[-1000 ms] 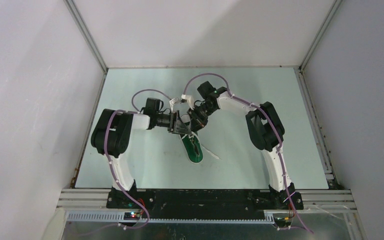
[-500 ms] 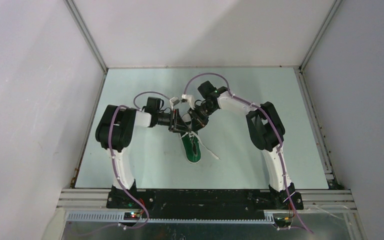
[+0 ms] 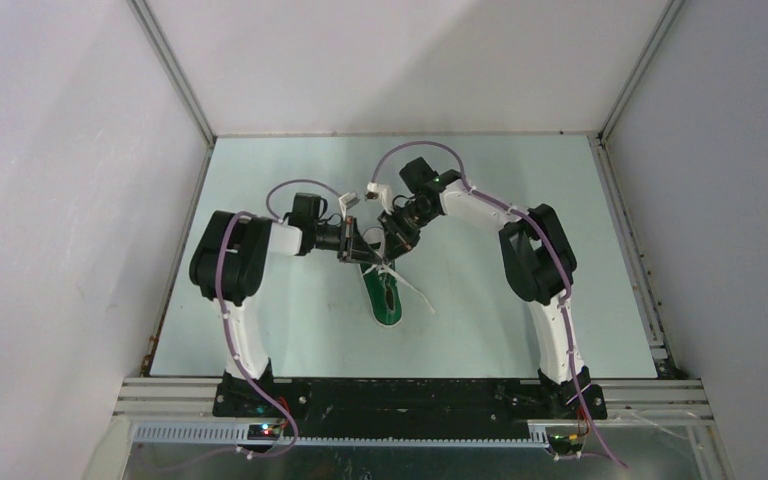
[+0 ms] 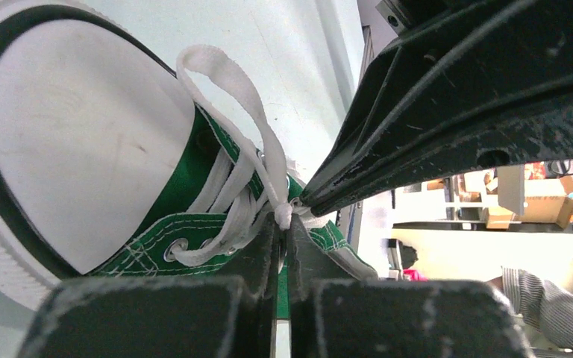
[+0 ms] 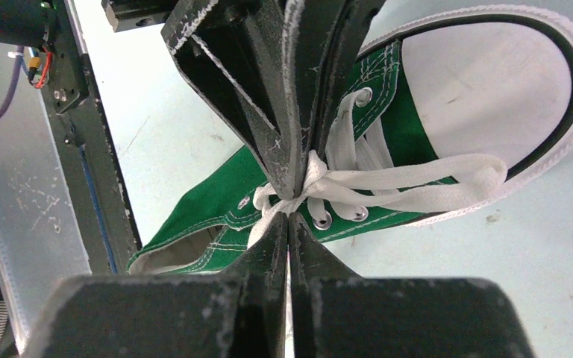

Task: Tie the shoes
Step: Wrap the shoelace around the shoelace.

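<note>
A green sneaker (image 3: 388, 308) lies near the middle of the table (image 3: 560, 200), toe toward the far edge and heel toward the near edge. The left gripper (image 4: 283, 227) and right gripper (image 5: 289, 220) meet tip to tip above the eyelets, each pinched tight on the white laces (image 5: 388, 185) at the knot. One loop crosses the toe cap, and a loose end trails toward the table's right edge.

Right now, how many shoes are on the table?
1. The shoe lies at the middle of the table, its laces pinched by the left tool and the right tool. No other shows.
</note>
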`<state>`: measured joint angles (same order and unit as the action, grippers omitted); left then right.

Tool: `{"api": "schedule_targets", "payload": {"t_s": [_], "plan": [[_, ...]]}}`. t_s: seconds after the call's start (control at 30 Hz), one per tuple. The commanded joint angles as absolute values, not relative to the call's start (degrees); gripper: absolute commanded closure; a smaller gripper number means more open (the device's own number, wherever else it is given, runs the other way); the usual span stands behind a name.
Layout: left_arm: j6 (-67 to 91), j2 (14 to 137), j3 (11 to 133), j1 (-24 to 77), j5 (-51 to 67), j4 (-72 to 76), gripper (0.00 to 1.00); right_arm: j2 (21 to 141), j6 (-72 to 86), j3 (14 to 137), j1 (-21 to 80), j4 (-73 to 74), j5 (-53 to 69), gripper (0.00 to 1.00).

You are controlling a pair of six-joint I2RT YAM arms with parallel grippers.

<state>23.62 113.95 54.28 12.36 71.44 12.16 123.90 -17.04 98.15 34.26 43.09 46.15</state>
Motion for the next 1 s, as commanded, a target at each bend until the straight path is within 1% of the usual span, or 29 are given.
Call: {"api": "schedule_targets", "payload": {"t_s": [0.0, 0.17, 0.5, 0.77, 0.97], "plan": [[18.5, 110.6, 52.4, 12.2, 70.0, 13.6, 0.99, 119.7, -15.2, 97.9, 33.2, 43.0, 48.9, 1.0], [19.4, 106.9, 48.4, 12.5, 67.0, 20.4, 1.0, 119.8, -12.0, 96.4, 32.3, 41.7, 53.1, 1.0], [22.4, 102.5, 43.0, 14.7, 60.6, 31.4, 1.0, 119.6, 1.2, 92.1, 30.2, 34.8, 62.6, 1.0], [21.8, 100.5, 41.3, 15.1, 56.7, 33.0, 1.0, 119.4, 15.4, 87.6, 29.4, 25.2, 67.6, 1.0], [20.2, 99.2, 39.9, 16.3, 57.0, 33.8, 1.0, 119.8, 24.1, 85.2, 29.4, 18.1, 70.3, 1.0]]}}
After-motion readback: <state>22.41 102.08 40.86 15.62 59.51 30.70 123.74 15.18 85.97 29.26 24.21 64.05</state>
